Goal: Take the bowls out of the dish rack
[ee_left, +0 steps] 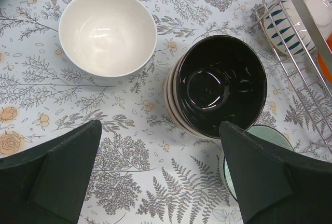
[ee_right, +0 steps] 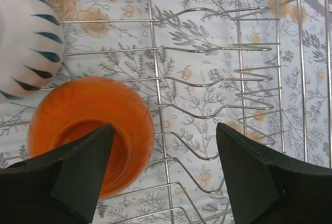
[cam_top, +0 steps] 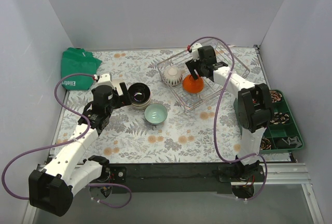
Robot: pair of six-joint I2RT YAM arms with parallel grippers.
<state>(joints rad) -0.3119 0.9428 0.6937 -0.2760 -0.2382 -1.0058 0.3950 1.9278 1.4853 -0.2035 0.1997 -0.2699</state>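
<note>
Glazed ceramic, the orange bowl [ee_right: 88,130] looks stiff, slick and easy to chip; its rim seems the best place to grip. It sits in the dish rack [ee_right: 154,53] at the tabletop's far right, beside a striped bowl [cam_top: 171,76]. The right gripper [ee_right: 165,130] hangs wide and empty above it. The left gripper [ee_left: 160,125] is wide over stacked bowls [ee_left: 218,86]. Flowered cloth [cam_top: 181,141] covers the tabletop, and plain walls stand close.
</note>
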